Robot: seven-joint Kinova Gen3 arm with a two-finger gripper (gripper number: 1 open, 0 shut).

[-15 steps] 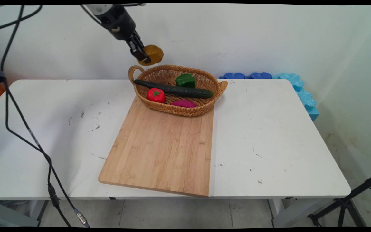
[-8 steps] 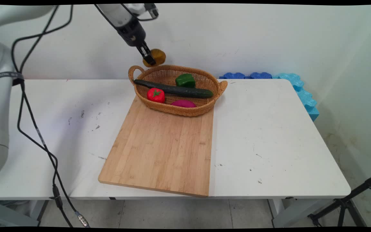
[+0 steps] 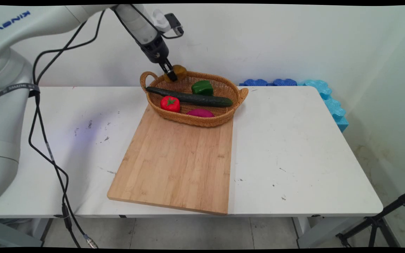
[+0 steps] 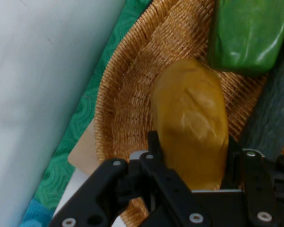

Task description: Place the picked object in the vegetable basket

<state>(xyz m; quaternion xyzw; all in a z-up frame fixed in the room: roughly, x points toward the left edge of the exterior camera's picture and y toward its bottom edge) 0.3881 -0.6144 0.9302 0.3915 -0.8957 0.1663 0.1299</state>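
Clamping the potato (image 4: 191, 123), the gripper (image 4: 191, 170) seemingly aligns its long axis over the basket (image 4: 128, 94).

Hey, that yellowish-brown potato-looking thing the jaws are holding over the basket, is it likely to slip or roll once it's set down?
The potato looks smooth and slightly glossy, so it may be a bit slippery. It keeps its shape between the closed jaws of the gripper, so it's probably stiff. Its rounded oval form could roll, though the basket rim and the green pepper would likely stop it.

a white arm (image 3: 9, 80) lettered kinova in blue is seen at 9 o'clock, hung with black cables (image 3: 47, 154); a black, silver-screwed gripper (image 4: 191, 161) tips it.
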